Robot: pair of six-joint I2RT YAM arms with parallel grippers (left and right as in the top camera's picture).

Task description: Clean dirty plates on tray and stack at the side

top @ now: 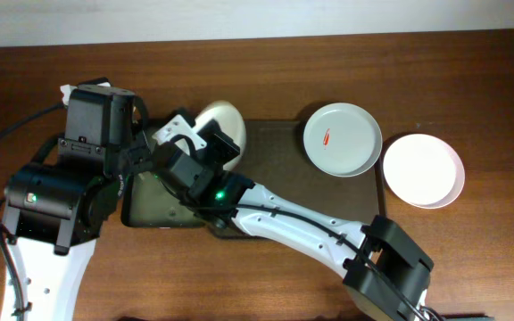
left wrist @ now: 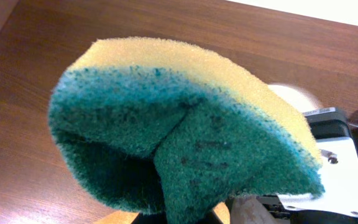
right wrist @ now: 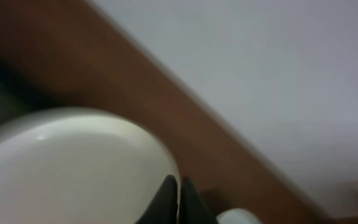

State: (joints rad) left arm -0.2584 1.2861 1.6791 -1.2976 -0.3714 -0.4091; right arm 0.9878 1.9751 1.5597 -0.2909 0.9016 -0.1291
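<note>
Above the left end of the tray (top: 279,165), the right pincer (right wrist: 178,200) has its two dark fingertips pinched almost together on the rim of the held plate (top: 224,120). In the right wrist view the plate's pale, glossy face spreads up and to the left of the fingertips, so the grip is at the plate's edge. From overhead this plate stands tilted up on edge, with the right arm reaching in from the lower right.

The left pincer (left wrist: 169,214) is clamped on a sponge (left wrist: 185,130), yellow foam on top and green scouring pad below. The pad is folded and fills most of the left wrist view. Behind the sponge's right side a blurred white shape is probably the held plate's rim, close by, but I cannot tell whether sponge and plate touch. The blur also hides any smear on that plate.

A second plate, the smeared plate (top: 343,139), lies flat on the tray's right end with a small red mark near its middle, well apart from both pincers. A third, the clean-looking plate (top: 424,170), rests on the wooden table (top: 471,80) just beside the tray's right edge. A smaller tray (top: 154,203) with a greenish floor sits under the left arm.
</note>
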